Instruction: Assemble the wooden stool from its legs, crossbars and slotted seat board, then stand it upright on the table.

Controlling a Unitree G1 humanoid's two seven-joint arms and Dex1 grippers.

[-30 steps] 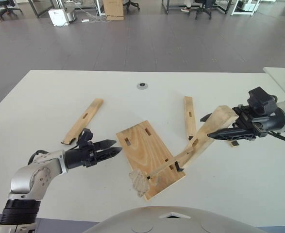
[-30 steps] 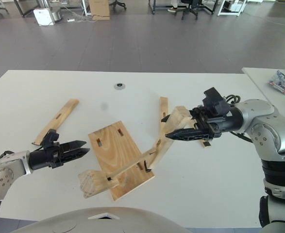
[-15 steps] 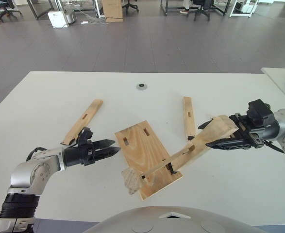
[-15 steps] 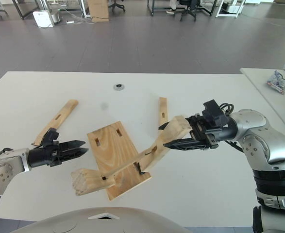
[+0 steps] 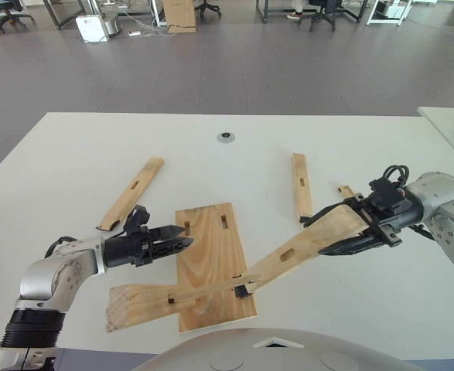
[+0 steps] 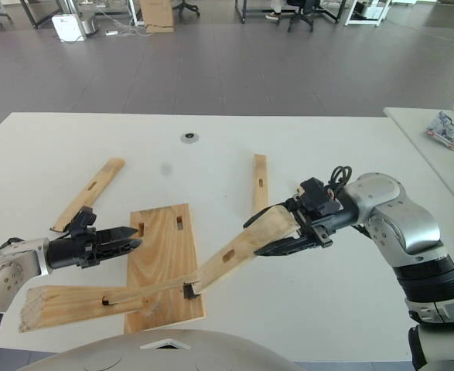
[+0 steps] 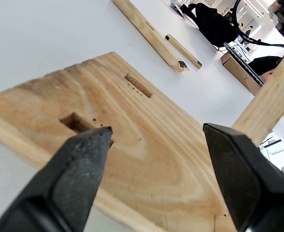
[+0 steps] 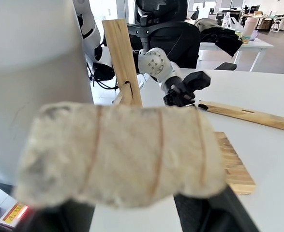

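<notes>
The slotted seat board (image 5: 211, 267) lies flat near the table's front. Across it rests a joined frame: one leg (image 5: 304, 243) rises to the right, a thin crossbar (image 5: 207, 290) links it to a second leg (image 5: 138, 303) sticking up at the front left. My right gripper (image 5: 352, 232) is shut on the raised leg's upper end, whose end grain (image 8: 122, 154) faces the right wrist view. My left gripper (image 5: 182, 237) is open at the board's left edge, its fingers (image 7: 83, 169) spread above a slot in the seat board (image 7: 146, 121). Two loose slotted pieces lie apart: one at the left (image 5: 131, 193), one at centre right (image 5: 301, 185).
A small round metal fitting (image 5: 226, 137) sits in the table near its back. A short wooden bar (image 5: 344, 190) lies just behind my right gripper. A second table (image 6: 435, 131) with small items stands at the far right.
My right gripper has lowered and swung the joined frame; its far leg moved to the front left and the seat board turned straighter. My left gripper has hardly moved.
</notes>
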